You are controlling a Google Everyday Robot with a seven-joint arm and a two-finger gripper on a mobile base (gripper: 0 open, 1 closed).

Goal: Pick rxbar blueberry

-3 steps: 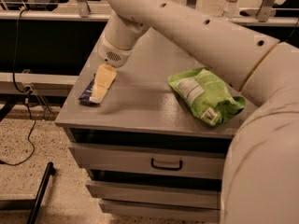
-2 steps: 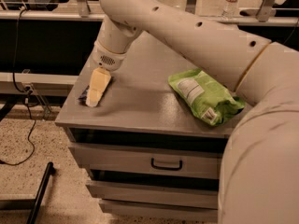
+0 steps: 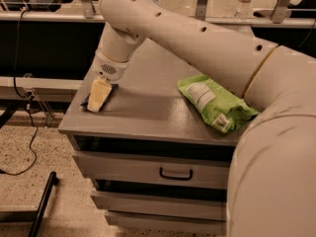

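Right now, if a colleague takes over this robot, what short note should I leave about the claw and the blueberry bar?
Claw: low at the left front of the cabinet top, directly over the snack bar. Whether it grips the bar cannot be told.
Snack bar: lying flat on the cabinet top near the left edge, mostly hidden under the claw.
Green bag: on the right side, well apart from the bar.
Done: the claw is at the bar.
Left: the bar is not yet lifted. Confirm the grip, then raise it.
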